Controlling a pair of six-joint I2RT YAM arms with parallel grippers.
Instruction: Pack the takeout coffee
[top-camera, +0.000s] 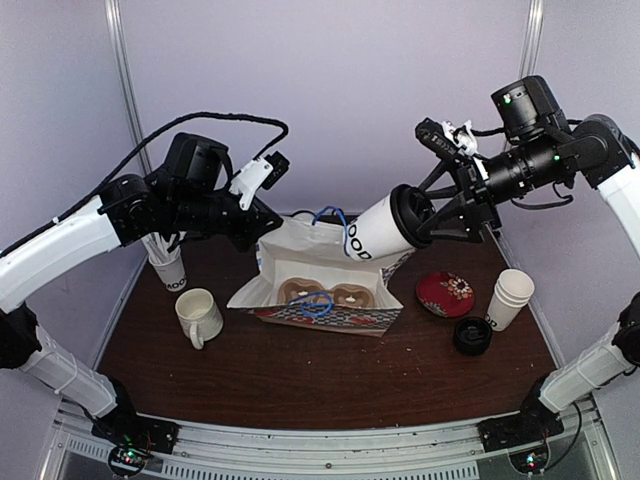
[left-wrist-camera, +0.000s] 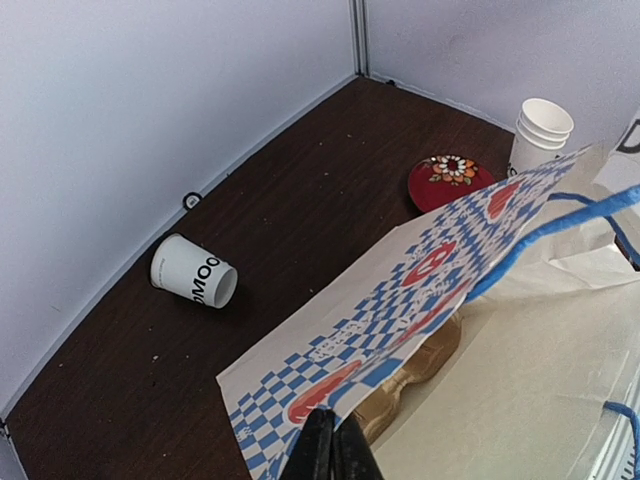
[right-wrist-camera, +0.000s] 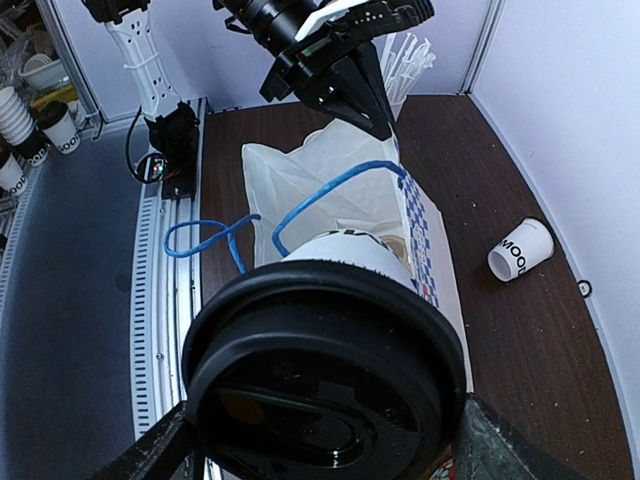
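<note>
The right gripper (top-camera: 428, 222) is clamped on a takeout coffee cup (top-camera: 372, 232), its fingers (right-wrist-camera: 165, 450) spread wide on either side of the black lid (right-wrist-camera: 320, 400); the left gripper (top-camera: 262, 226) is pinched together on the far rim of the paper bag (top-camera: 300, 245), lifting that wall so the mouth gapes.

The main risk, as I judge it, is the cup's base snagging; a blue handle (right-wrist-camera: 330, 190) loops across the opening right in front of it, and a push against that cord or the rim could drag the bag from the left pinch or fold the mouth closed; the cup is also carried steeply tilted, almost on its side, and gripped up by the lid, so a knock could loosen the lid or twist the cup in the jaws; whether it holds any liquid cannot be told. A cardboard cup carrier (top-camera: 325, 295) lies inside the bag; a cup lowered off its wells would likely tip over.

The cup hangs in the air with its lid end at the right gripper and its lettered base pointing down toward the bag; the base is over the bag's far right rim, near the handle, and not yet inside; the left gripper stands across the mouth from it, apart.
</note>
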